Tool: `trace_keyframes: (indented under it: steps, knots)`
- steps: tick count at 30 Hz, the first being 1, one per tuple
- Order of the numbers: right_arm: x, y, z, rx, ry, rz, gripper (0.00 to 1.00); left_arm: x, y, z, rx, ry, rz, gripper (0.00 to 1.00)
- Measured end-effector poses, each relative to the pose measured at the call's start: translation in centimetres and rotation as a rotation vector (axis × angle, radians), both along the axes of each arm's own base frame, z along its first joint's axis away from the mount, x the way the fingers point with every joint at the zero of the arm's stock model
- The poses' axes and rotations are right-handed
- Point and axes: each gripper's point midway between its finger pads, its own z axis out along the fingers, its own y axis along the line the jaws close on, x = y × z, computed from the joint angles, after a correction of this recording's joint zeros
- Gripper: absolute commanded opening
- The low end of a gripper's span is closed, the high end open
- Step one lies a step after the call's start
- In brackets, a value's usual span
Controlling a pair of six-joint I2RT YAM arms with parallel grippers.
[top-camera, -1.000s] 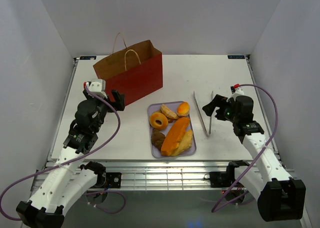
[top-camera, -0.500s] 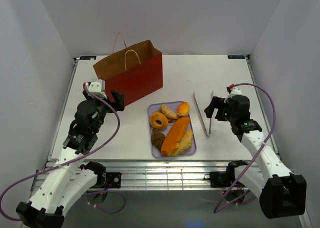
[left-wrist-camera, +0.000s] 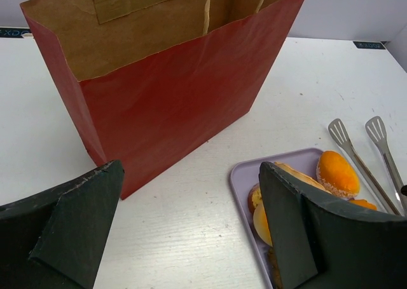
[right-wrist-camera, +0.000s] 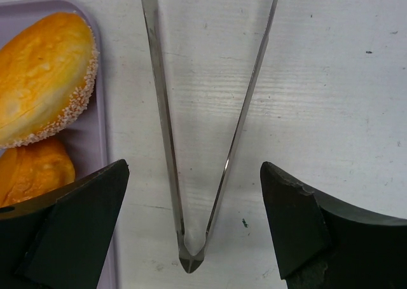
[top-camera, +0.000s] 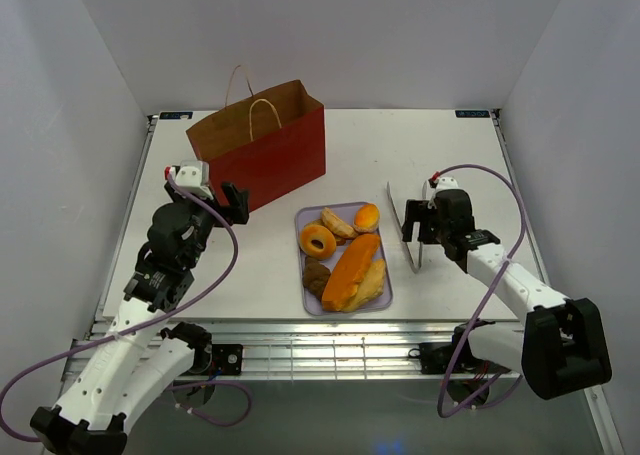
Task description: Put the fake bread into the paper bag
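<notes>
The right claw [top-camera: 411,221] has swung in toward the middle since a second ago and now hangs spread wide over the metal tongs [right-wrist-camera: 160,105], which lie flat on the tabletop [top-camera: 450,155] just beside the lavender tray [left-wrist-camera: 245,176]. The fake bread [top-camera: 350,265] sits heaped on that tray, near the upright paper bag [top-camera: 270,160]. The left claw [left-wrist-camera: 191,232] is likewise released and holds nothing, facing the bag's red side.

red paper bag [top-camera: 270,160], brown inside, lavender tray [left-wrist-camera: 247,174], orange speckled bun [right-wrist-camera: 41,76], silver tongs [right-wrist-camera: 191,249]
</notes>
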Motion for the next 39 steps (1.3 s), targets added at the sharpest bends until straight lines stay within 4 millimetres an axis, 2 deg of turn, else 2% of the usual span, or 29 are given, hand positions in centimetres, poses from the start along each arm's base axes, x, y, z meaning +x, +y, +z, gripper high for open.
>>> trace_keyframes:
  steps: [5,13,20,30,39]
  knots:
    - [0.0,0.0,-2.0,-0.035,0.053,0.01,0.9,-0.1,-0.2,0.1,-0.002,-0.002,-0.01,0.98]
    - [0.4,0.6,-3.3,-0.067,0.084,0.039,0.9,-0.3,-0.3,0.4,-0.009,-0.011,-0.014,0.98]
    - [1.0,0.5,-4.6,-0.106,0.12,0.02,0.9,-0.3,-0.3,0.4,-0.009,-0.011,-0.015,0.98]
    - [2.2,0.3,-5.4,-0.113,0.126,-0.027,0.9,-0.4,-0.3,0.4,-0.009,-0.011,-0.018,0.98]
    - [2.3,0.5,-6.4,-0.112,0.147,-0.04,0.97,-0.5,-0.2,0.6,-0.012,-0.02,-0.012,0.98]
